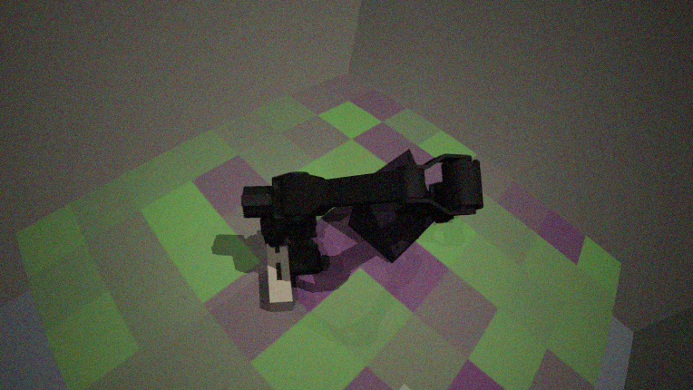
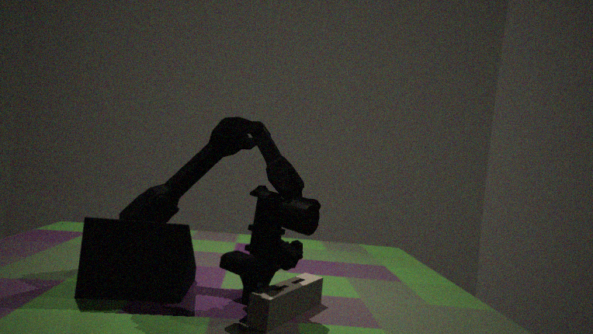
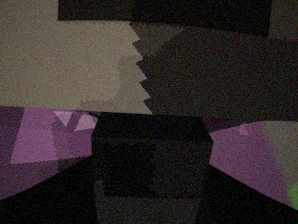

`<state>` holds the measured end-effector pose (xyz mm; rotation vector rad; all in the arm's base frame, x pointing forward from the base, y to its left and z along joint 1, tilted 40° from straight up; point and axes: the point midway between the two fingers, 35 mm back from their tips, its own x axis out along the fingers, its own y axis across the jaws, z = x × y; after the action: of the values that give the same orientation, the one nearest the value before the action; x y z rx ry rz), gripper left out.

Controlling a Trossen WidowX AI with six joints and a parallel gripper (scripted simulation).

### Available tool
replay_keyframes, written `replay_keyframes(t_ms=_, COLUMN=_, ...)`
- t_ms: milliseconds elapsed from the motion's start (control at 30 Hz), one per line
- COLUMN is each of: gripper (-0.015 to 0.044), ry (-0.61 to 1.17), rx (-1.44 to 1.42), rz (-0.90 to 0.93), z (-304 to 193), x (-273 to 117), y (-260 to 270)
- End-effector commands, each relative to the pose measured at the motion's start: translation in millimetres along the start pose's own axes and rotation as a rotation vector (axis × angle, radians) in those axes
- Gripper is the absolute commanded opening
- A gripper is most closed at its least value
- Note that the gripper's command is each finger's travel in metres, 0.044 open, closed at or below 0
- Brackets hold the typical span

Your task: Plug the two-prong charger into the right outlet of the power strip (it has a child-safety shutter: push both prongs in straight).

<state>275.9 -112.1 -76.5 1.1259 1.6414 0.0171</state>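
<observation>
The power strip (image 1: 280,290) (image 2: 295,300) (image 3: 70,65) is a pale, long block with dark slots in its top. It spans the upper wrist view, partly in shadow. My gripper (image 2: 252,290) (image 3: 145,165) points down at one end of the strip and is shut on the charger. The charger (image 3: 152,167) is a dark block whose front edge meets or overlaps the strip's lower edge in the wrist view. Its prongs do not show, and I cannot tell whether they are in an outlet. In the top view the arm hides the fingertips, the charger and one end of the strip.
The dark arm (image 1: 363,189) (image 2: 192,168) reaches over from its box-shaped base (image 2: 134,259). The table (image 1: 358,309) (image 2: 352,314) has a green, purple and grey checkered top. Grey walls stand behind it. The light is dim, and shadows fall around the strip.
</observation>
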Motion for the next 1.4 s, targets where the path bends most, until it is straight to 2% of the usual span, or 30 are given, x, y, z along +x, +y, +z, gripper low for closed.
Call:
replay_keyframes(t_ms=0, gripper=0.0, ry=0.003, rx=0.007, rz=0.0, z=2, x=1, y=-1)
replay_keyframes(t_ms=1367, gripper=0.0, ry=0.002, rx=0.006, rz=0.0, z=18, x=-1, y=0)
